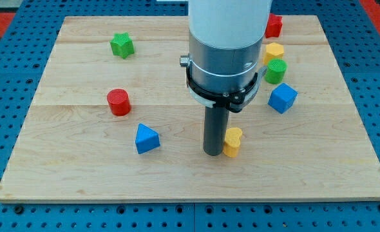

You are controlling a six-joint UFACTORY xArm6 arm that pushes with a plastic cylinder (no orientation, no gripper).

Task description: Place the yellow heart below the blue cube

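Observation:
The yellow heart (pixel 232 142) lies on the wooden board, low and a little right of the middle. My tip (pixel 213 153) stands right against the heart's left side. The blue cube (pixel 282 98) sits up and to the right of the heart, near the board's right part. The heart is below the cube and to its left.
A yellow block (pixel 274 51), a green cylinder (pixel 275 71) and a red block (pixel 274 26) stand above the blue cube. A green star (pixel 122 45), a red cylinder (pixel 118 102) and a blue triangle (pixel 146 138) lie on the left half. The arm's body hides the top middle.

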